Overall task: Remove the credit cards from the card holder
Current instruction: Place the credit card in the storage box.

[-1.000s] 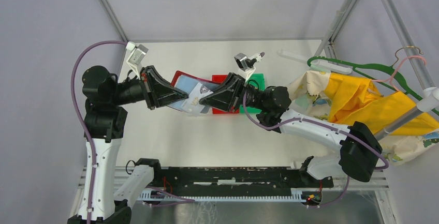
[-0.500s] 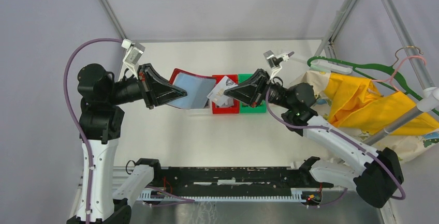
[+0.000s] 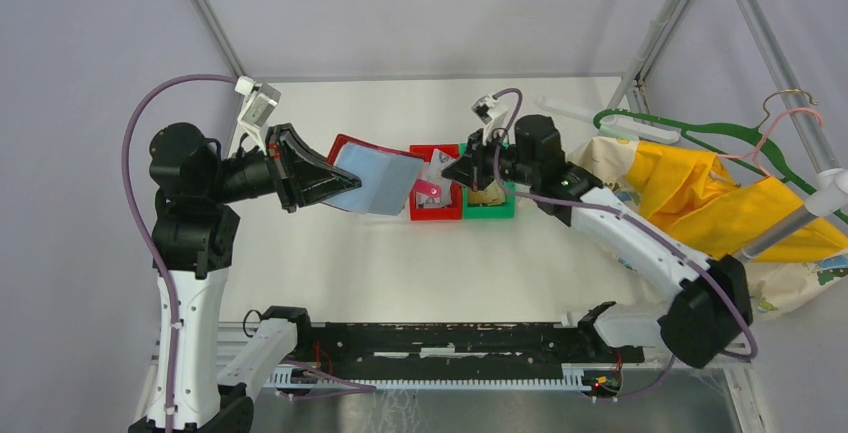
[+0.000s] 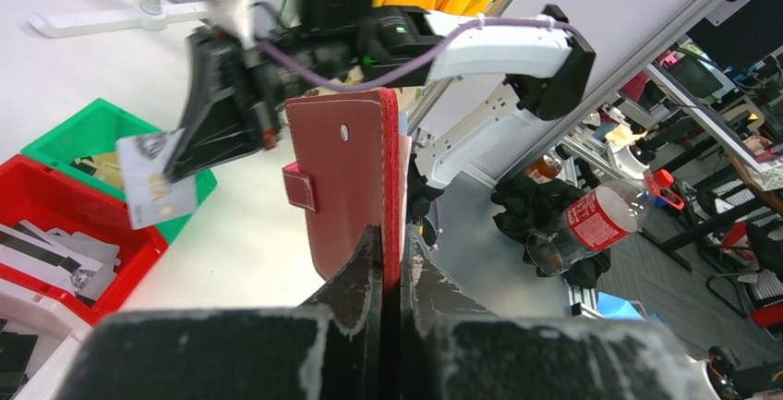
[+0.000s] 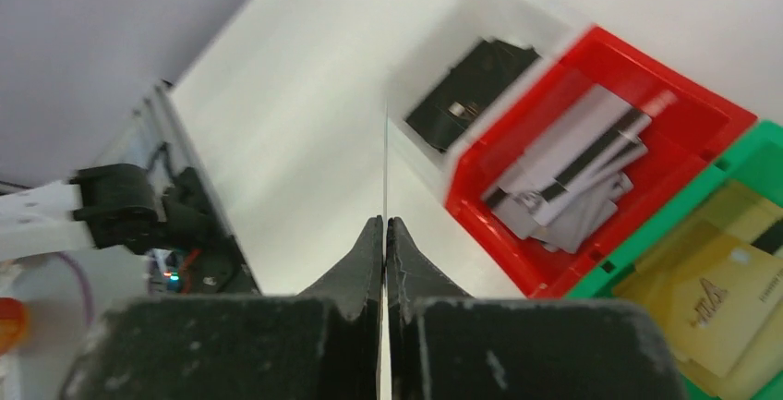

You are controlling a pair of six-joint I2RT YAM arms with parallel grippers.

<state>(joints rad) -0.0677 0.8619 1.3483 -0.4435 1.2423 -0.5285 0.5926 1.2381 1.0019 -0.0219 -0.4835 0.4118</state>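
Left wrist: card holder [image 4: 346,178] pinched inside left pincer [image 4: 391,241].

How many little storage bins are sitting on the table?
3, side by side in one row: a clear bin holding a black wallet at the left, a red bin of cards in the middle, and a green bin at the right. I see no others.

I have the left arm raised at the shoulder, with the forearm running roughly level toward the middle. The left gripper [image 3: 340,185] is pressed closed on the lower edge of the card holder [image 4: 346,178]. The right arm folds at the elbow near its base and stretches far forward and leftward. The right gripper [image 3: 462,169] points left, with its fingers pinched together on a credit card [image 4: 155,189].
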